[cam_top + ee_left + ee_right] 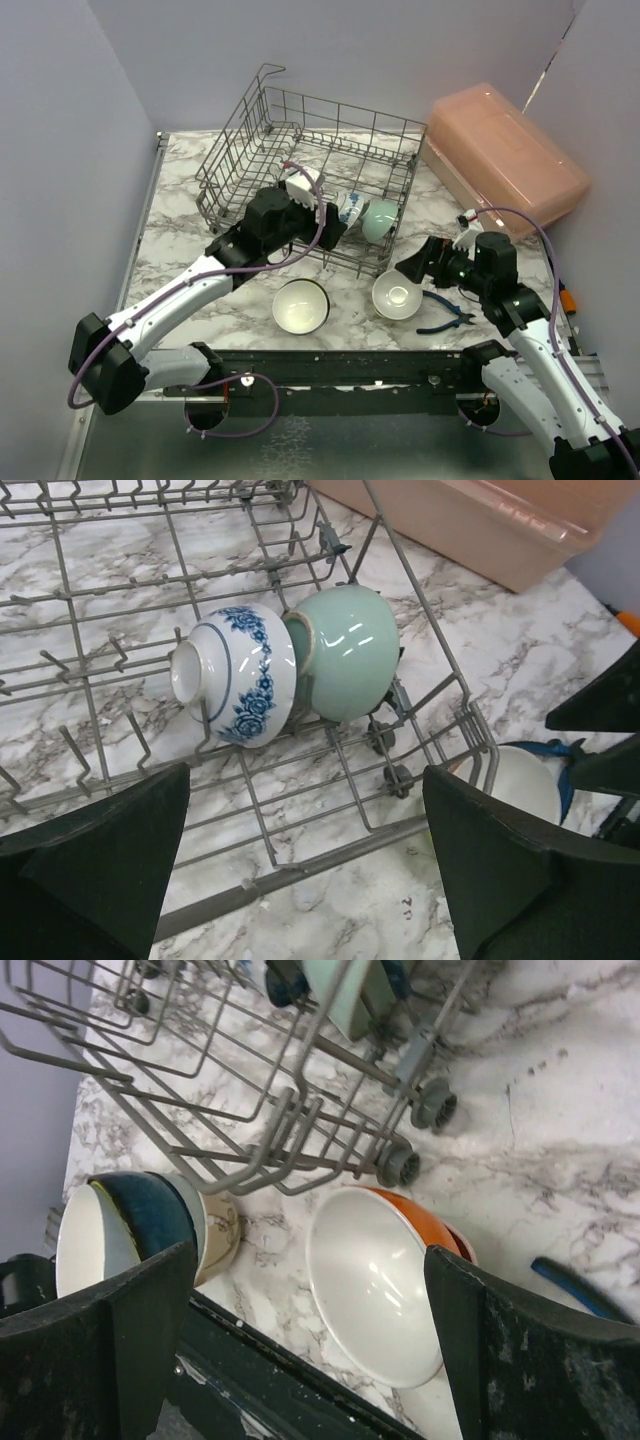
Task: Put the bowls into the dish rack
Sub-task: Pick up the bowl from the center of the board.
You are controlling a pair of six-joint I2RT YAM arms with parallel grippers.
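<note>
Released and empty, the right pincer (308, 1255) faces the orange bowl (380, 1285) standing upright on the tabletop (560, 1110) at lower centre of its view, far nearer to it than the released left pincer (305, 780) over the dish rack (345, 115).

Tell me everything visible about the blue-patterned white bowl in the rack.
The blue-patterned bowl is glossy white, ceramic by the look, with a blue floral band and a thin blue ring near its foot. It stands on edge between the tines of the dish rack, by its near right corner, foot turned away from the mint green bowl, which touches its rim side.
</note>
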